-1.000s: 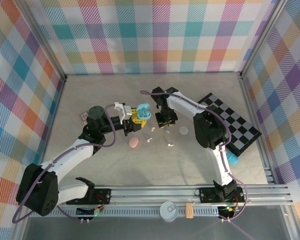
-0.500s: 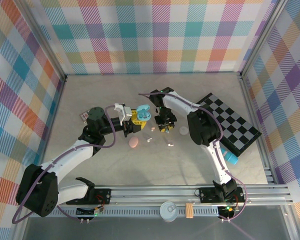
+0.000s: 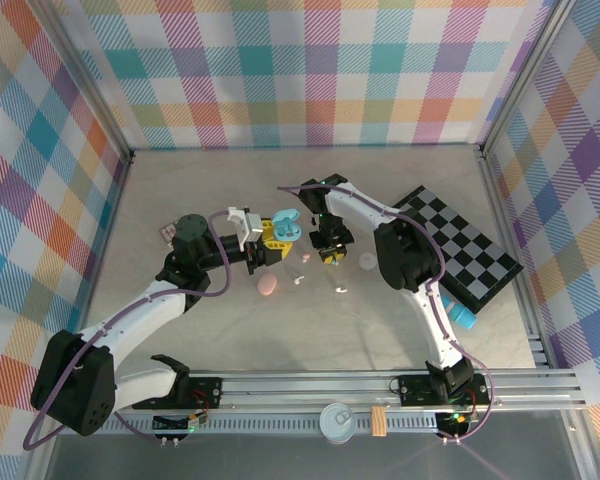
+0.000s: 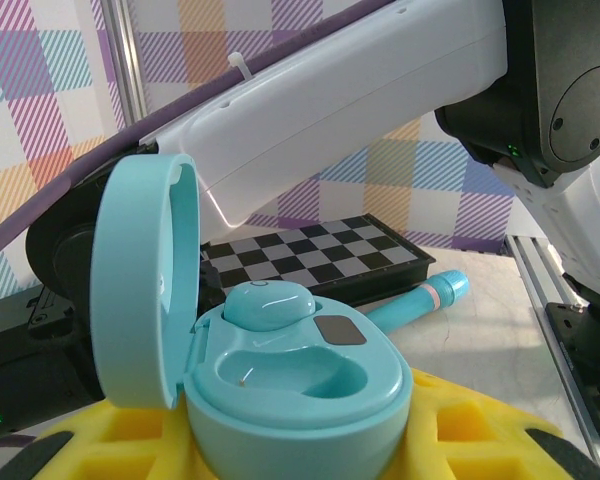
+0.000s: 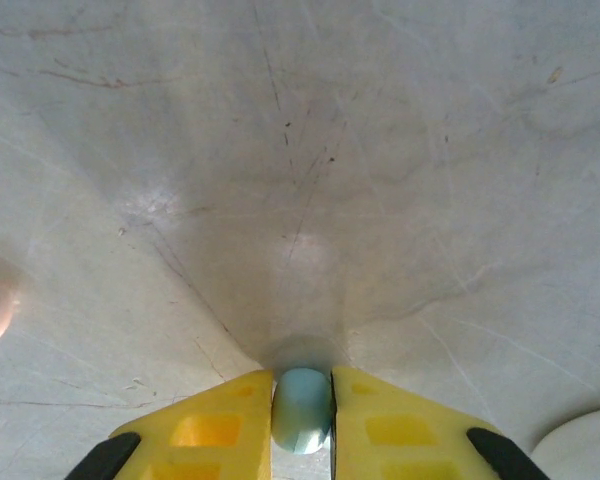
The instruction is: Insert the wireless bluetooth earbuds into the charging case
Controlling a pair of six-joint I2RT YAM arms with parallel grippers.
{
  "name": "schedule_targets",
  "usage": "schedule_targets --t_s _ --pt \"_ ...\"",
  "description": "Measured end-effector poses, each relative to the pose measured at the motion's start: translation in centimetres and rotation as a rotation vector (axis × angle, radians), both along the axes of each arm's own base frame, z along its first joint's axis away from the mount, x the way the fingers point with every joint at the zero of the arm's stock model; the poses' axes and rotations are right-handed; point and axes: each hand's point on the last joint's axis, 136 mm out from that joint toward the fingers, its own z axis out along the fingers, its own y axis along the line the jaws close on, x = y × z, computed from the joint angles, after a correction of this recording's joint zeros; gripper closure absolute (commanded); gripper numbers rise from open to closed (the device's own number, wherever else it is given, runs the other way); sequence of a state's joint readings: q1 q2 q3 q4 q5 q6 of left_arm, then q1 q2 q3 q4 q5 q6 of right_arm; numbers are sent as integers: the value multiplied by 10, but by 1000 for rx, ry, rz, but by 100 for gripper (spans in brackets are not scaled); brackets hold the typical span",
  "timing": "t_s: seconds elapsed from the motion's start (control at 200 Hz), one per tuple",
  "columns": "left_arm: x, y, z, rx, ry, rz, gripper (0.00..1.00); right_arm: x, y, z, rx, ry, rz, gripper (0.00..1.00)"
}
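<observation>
My right claw is closing on the teal earbud at the surface, 4 o'clock of the open case my left claw grips; I can't lift yet.

On the grey table, a checkered board, a teal tube just beside its near corner.

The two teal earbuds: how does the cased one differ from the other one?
The cased earbud sits in the open teal case; the other earbud is between the right gripper's fingers. The cased earbud shows its rounded top; the other earbud shows its oval end. Both are teal.
</observation>
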State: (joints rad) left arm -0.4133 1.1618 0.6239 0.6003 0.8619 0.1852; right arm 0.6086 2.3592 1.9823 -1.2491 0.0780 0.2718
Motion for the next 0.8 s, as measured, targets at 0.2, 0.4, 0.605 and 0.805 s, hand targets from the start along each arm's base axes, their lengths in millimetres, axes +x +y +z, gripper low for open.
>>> schedule_targets --t_s 0.2,0.4,0.605,0.805 --pt "0 0 0 0 -1 2 69 -2 -1 5 34 -29 -15 86" --pt "4 0 1 -10 -8 11 69 -1 -6 45 152 -112 -84 87" --pt "10 -2 -5 -8 7 19 69 1 -6 126 328 -273 -124 87" --pt "19 -3 -10 -3 18 44 70 -11 4 196 504 -380 -100 88"
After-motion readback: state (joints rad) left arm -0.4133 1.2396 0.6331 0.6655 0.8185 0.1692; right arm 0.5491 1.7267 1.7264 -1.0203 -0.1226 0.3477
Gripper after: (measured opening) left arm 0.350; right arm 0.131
